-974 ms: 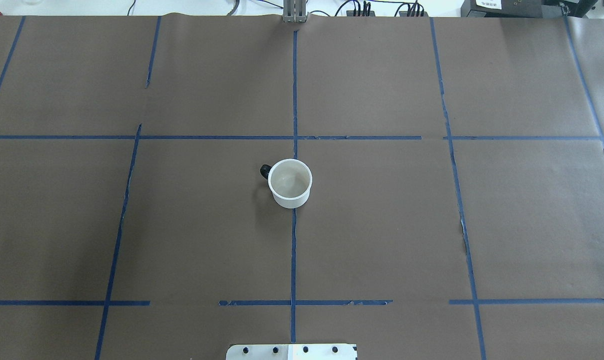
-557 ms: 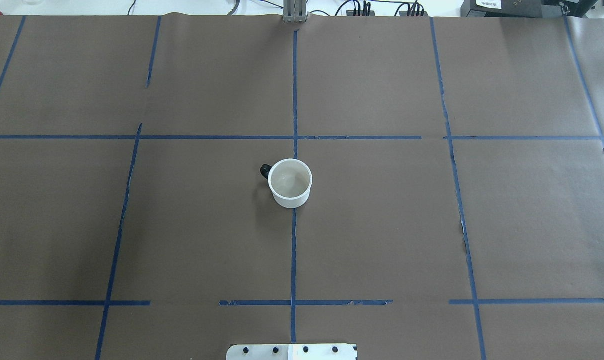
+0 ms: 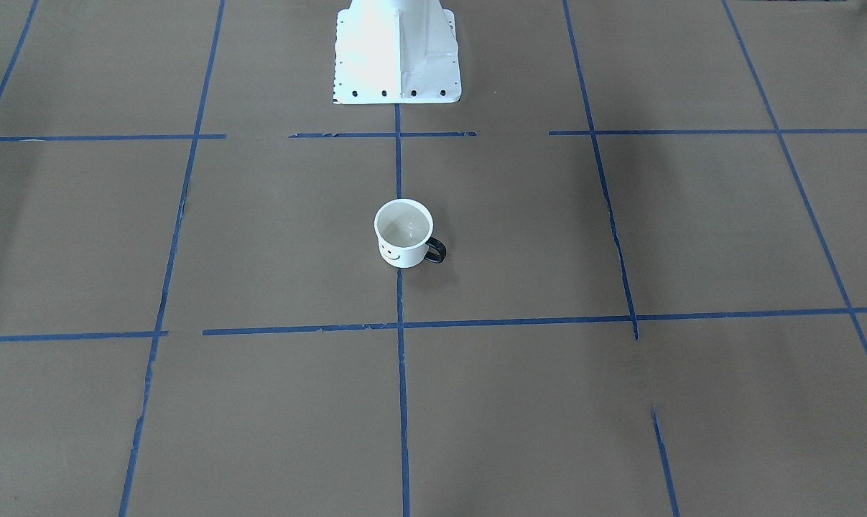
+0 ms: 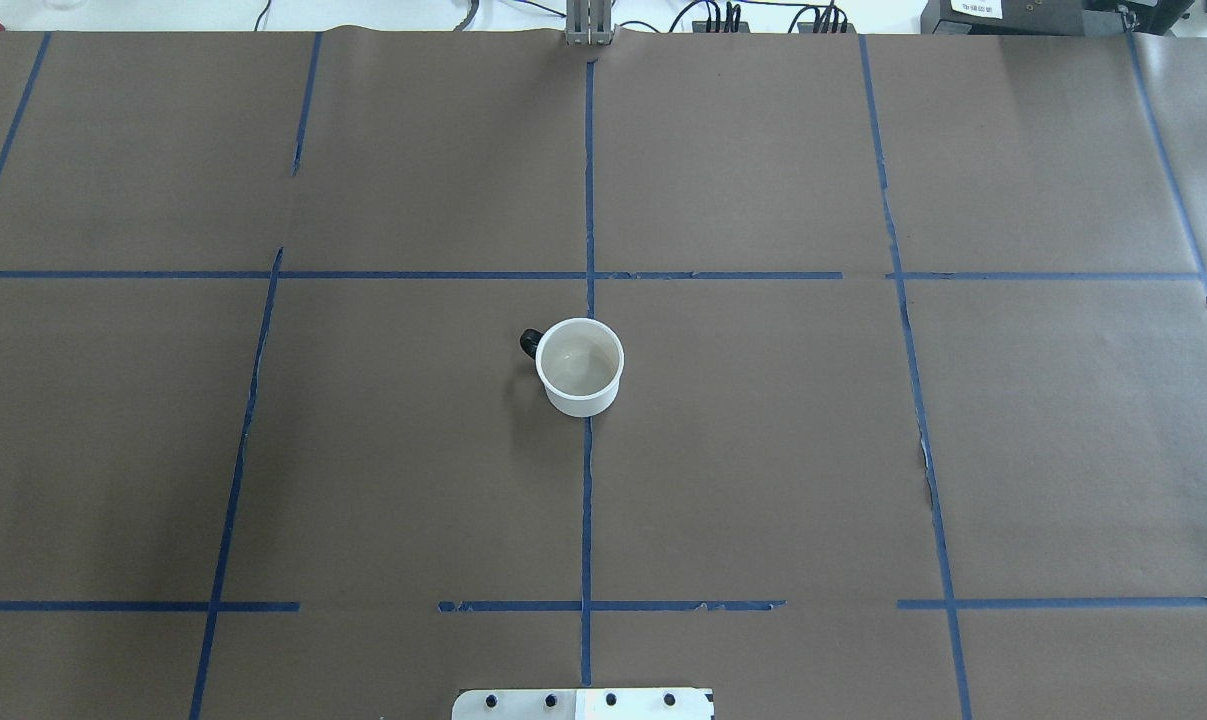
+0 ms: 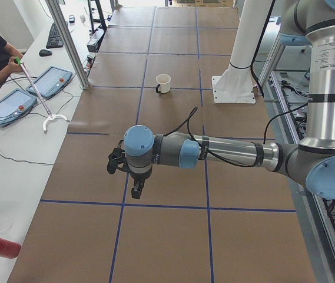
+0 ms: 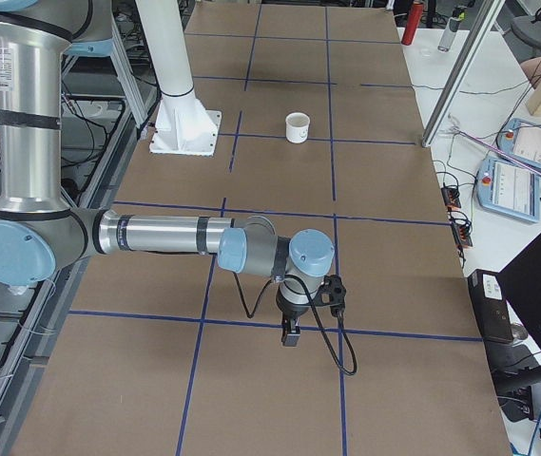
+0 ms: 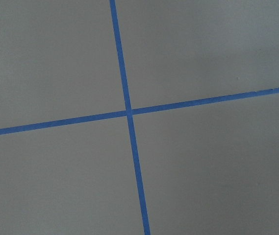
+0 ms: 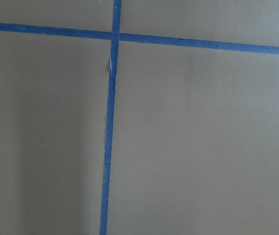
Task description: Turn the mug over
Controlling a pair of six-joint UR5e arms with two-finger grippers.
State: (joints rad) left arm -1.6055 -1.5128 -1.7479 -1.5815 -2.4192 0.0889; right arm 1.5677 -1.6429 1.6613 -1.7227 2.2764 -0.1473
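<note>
The small white enamel smiley-face mug (image 3: 403, 233) stands mouth-up on the brown paper-covered desk (image 3: 548, 402). The left pincer (image 5: 135, 191) and right pincer (image 6: 290, 334) hang well away; I cannot tell whether they are apart or together.

brown table (image 4: 763, 450) with blue tape lines (image 4: 587, 520) carries an upright mug (image 4: 580, 367).

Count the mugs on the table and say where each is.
1. The mug stands upright on the centre tape line, handle toward the robot's left. No others show.
</note>
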